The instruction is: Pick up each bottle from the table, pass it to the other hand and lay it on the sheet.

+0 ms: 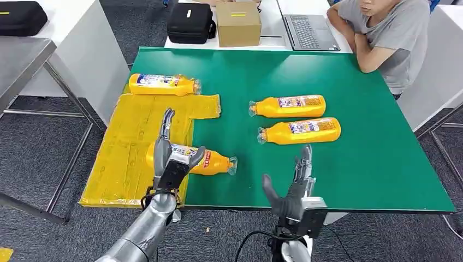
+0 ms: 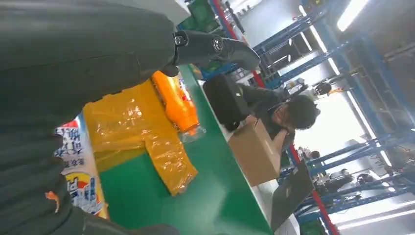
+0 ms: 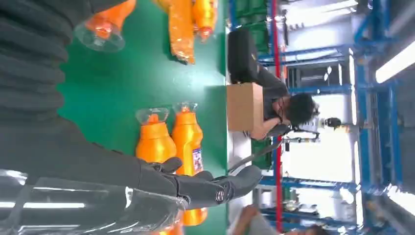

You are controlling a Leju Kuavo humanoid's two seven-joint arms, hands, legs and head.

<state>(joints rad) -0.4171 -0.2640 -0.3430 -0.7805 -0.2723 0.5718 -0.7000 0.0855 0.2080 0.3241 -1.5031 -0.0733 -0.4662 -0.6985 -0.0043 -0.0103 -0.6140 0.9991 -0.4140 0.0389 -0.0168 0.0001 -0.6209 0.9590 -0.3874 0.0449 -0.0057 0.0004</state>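
Green table, matte; crinkled yellow sheet drapes its left edge; glossy orange bottle half on sheet, part-hidden by left hand, grip unclear; right hand spread, empty.

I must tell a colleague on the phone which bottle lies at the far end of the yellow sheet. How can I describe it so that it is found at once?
Start from the green table and go to the yellow sheet over its left edge. At the sheet's far end lies an orange bottle on its side, cap pointing right. It is the one bottle lying alone: another is under the left hand, and two more lie paired mid-table.
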